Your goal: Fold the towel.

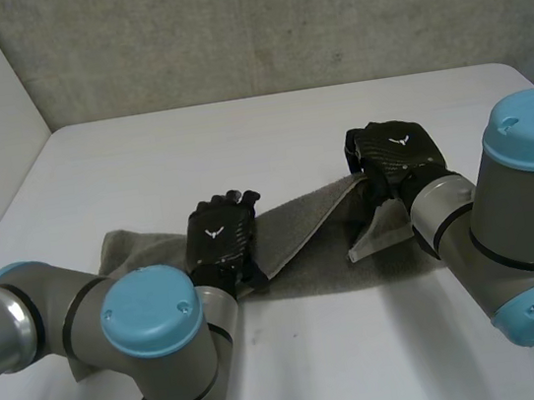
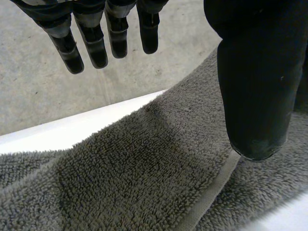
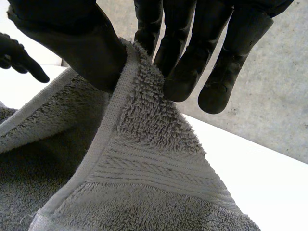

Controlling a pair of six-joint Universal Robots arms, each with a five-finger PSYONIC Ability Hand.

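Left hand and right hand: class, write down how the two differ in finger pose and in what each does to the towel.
The left hand's fingers are straight and hold nothing; the right hand's fingers and thumb pinch the towel's hemmed edge. The left hand sits over the towel's left half, the right hand at its right end, which looks lifted. Both are black and at the same towel.

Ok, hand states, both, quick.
Left hand: open, fingers straight above the towel.
Right hand: shut on the towel, pinched between thumb and fingers.
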